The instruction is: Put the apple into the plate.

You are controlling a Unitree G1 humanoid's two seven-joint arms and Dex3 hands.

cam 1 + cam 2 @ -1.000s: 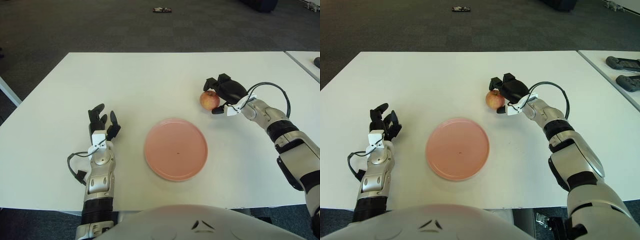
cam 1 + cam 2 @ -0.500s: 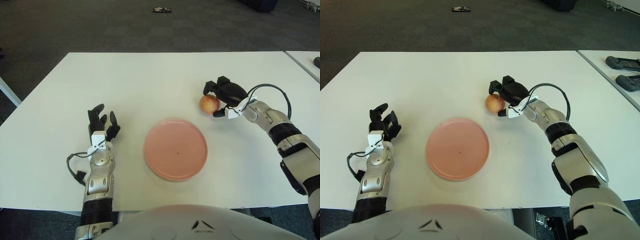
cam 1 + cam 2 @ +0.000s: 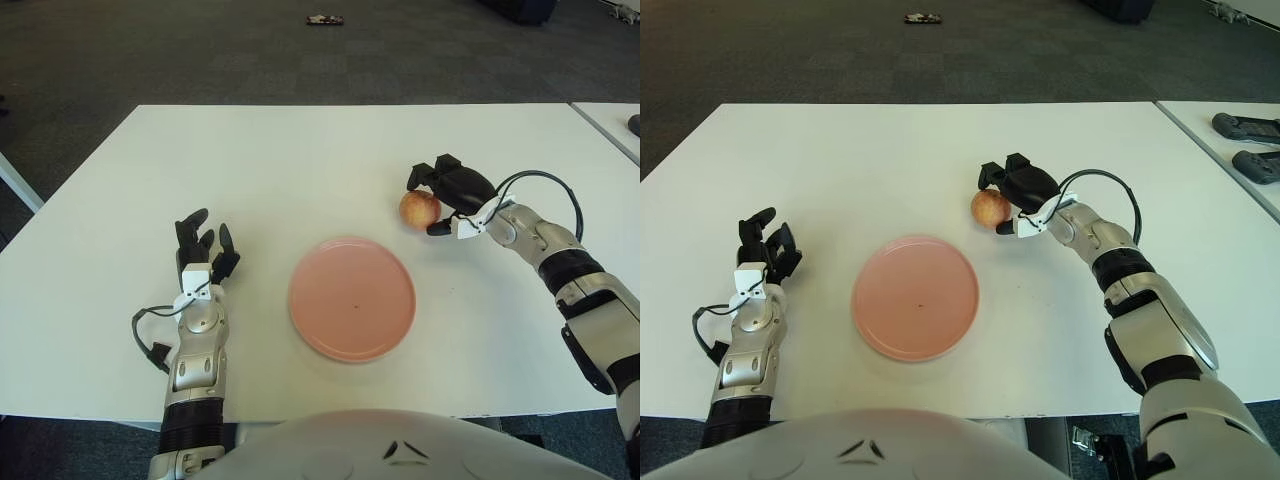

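Up toward the desk's right edge, the right hand (image 3: 447,192) cups the apple (image 3: 419,208) from its right side, black fingers (image 3: 421,175) curled over the top and the thumb tucked low beside it, so it is gripping the fruit. Whether the apple sits on the desk (image 3: 300,150) or is raised just off it cannot be told. The apple is small and round, reddish with a yellow-orange blush, and its right flank is hidden behind the palm. A black cable (image 3: 548,181) loops from the wrist over the silver forearm, which runs out of view at the right edge.

Nearer the front edge and about midway across lies the pink plate (image 3: 352,297), round, shallow and bare, well apart from the apple.

Near the desk's front left, the left hand (image 3: 203,249) shows left of the plate, fingers spread upward and holding nothing. The robot's pale body cuts off the desk's front edge.
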